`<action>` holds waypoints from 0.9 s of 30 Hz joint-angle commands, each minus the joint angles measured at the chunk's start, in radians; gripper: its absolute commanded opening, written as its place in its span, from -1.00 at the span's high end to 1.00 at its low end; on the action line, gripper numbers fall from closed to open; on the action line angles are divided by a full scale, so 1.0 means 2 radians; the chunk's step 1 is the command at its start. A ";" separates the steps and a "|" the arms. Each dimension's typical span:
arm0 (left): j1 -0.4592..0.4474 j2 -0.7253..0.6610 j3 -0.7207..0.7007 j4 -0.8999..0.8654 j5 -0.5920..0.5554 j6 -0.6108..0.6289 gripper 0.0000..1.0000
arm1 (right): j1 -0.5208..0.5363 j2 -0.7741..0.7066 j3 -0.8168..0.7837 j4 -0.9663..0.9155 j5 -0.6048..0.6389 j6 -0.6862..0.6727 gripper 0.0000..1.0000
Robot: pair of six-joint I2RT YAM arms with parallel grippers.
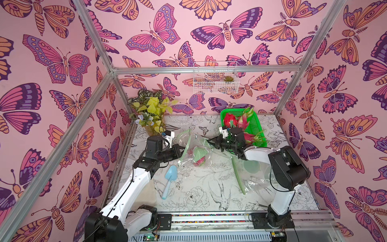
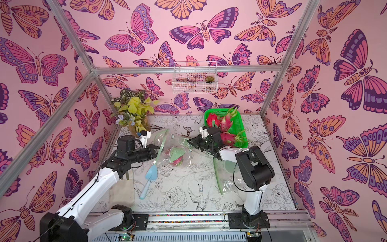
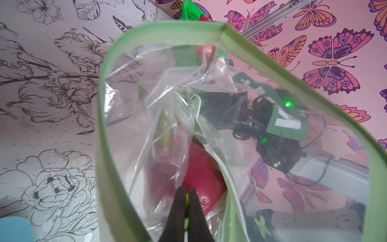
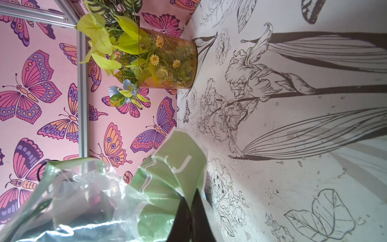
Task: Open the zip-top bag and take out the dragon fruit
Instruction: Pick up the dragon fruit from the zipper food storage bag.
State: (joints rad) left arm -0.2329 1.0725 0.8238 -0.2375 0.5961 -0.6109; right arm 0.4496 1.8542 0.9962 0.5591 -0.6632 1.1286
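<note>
- Here, the left gripper (image 3: 187, 193) reaches in through the green-rimmed mouth of the zip-top bag (image 1: 193, 146), its jaws pressed together, as the left wrist view shows; in a top view it sits at the bag's left edge (image 2: 154, 149).
- The right gripper (image 4: 191, 201) pinches the bag's plastic, its dark fingers closed on a fold of the green printed panel; in both top views it meets the bag's right side (image 1: 210, 142).
- The bag hangs from the right gripper, its mouth open in a wide green-rimmed loop toward the left wrist camera.
- One dragon fruit (image 1: 199, 161) lies inside the bag, its magenta skin seen through the crumpled film; the left wrist view shows it just beyond the fingertips (image 3: 201, 178).
- Three more dragon fruits (image 2: 227, 122) rest in the green basket (image 1: 256, 125) at the back right of the table, just behind the right arm.
- A second clear bag with a green strip (image 1: 238, 176) lies flat under the right arm.
- A light blue scoop (image 1: 169, 181) lies near the left arm.
- A pot of artificial plants (image 1: 150, 113) stands in the back left corner.
- A white wire basket (image 1: 215, 77) hangs on the rear wall.
</note>
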 commanded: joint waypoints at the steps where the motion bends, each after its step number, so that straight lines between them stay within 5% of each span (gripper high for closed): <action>1: 0.008 -0.032 0.036 -0.066 -0.014 0.023 1.00 | -0.015 0.018 0.009 -0.011 0.048 -0.025 1.00; 8: 0.005 -0.039 0.053 -0.075 -0.016 0.015 1.00 | -0.004 0.040 0.026 -0.004 0.028 -0.029 0.96; 14: -0.002 -0.018 0.048 -0.068 -0.002 0.037 1.00 | 0.001 0.034 0.052 0.015 -0.029 -0.013 0.08; 17: -0.002 -0.003 0.052 -0.067 0.023 0.068 1.00 | 0.000 0.010 0.072 -0.038 -0.051 -0.042 -0.17; 27: -0.044 0.043 0.096 -0.100 0.059 0.178 1.00 | -0.007 -0.059 0.107 -0.135 -0.079 -0.073 -0.33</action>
State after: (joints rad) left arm -0.2859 1.1381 0.9886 -0.4042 0.6613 -0.3592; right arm 0.4450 1.7699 1.1786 0.3481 -0.7818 1.0134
